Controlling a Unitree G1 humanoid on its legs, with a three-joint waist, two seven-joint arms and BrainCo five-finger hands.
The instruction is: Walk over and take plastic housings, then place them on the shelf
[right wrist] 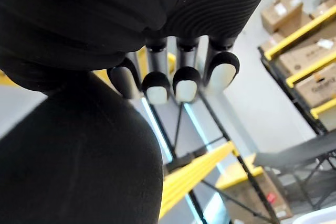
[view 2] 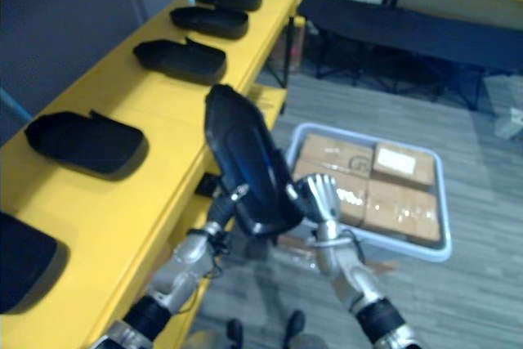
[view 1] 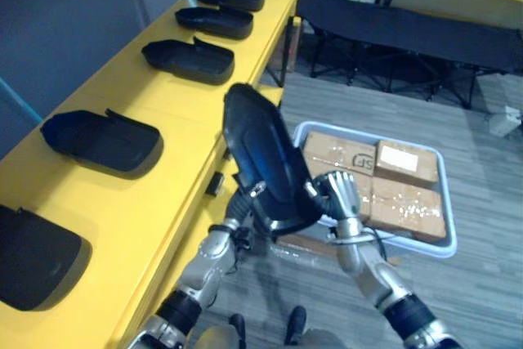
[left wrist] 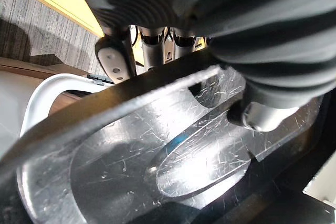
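The robot holds a black plastic housing up on end and tilted, in the air just off the long edge of the yellow shelf. The left hand grips its lower rim, fingers curled over it. The right hand presses against the other side with straight fingers. Five more housings lie in a row along the shelf. A white tray of cardboard boxes sits on the floor nearby.

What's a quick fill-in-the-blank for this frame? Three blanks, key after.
1. The left hand and right hand hold one black housing ___ them.
2. The shelf beside it is coloured ___.
3. The white tray on the floor holds cardboard ___.
Missing: between; yellow; boxes.
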